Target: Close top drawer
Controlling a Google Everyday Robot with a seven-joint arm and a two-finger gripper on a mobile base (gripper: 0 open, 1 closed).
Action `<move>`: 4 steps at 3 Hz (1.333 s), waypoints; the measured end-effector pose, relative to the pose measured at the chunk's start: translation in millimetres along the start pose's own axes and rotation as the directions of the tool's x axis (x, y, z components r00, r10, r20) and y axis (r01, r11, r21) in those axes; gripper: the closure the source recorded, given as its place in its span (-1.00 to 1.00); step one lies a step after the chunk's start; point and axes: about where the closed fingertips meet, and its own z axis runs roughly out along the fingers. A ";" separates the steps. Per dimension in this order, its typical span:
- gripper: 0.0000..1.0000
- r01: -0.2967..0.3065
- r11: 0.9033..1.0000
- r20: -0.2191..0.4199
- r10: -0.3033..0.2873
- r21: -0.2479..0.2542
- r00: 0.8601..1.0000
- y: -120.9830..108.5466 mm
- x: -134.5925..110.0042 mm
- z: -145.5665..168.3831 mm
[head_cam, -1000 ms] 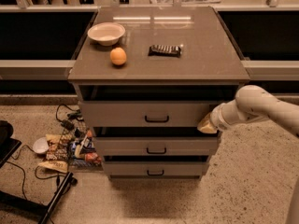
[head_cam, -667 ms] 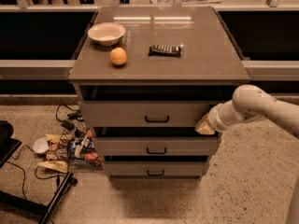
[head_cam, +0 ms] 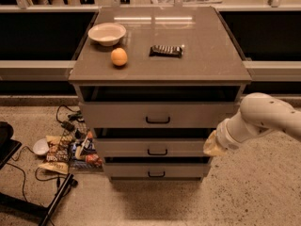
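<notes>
1. A grey cabinet (head_cam: 197, 65) carries a pale bowl (head_cam: 107, 33), an orange (head_cam: 119, 57) just in front of it, and a dark wrapped bar (head_cam: 166, 50) to their right.
2. The top drawer (head_cam: 188, 114) stands partly out, with a dark gap above its front and a small black handle (head_cam: 157, 120) at centre.
3. Two shorter drawers, the middle drawer (head_cam: 122, 148) and the bottom drawer (head_cam: 127, 171), sit below it.
4. The white arm (head_cam: 263, 117) reaches in from the right; its gripper (head_cam: 211, 147) is in front of the drawers, near their right end. Contact is unclear.
5. Snack packets and cables (head_cam: 66, 149) lie on the floor to the left.
</notes>
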 end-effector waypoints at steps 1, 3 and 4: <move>1.00 0.037 0.999 -0.133 -0.037 0.000 0.990 40.3 17.7 -50.6; 1.00 0.011 0.972 -0.394 0.085 0.236 0.915 10.8 50.7 -193.7; 1.00 -0.043 0.919 -0.361 0.197 0.393 0.911 -3.8 68.1 -244.0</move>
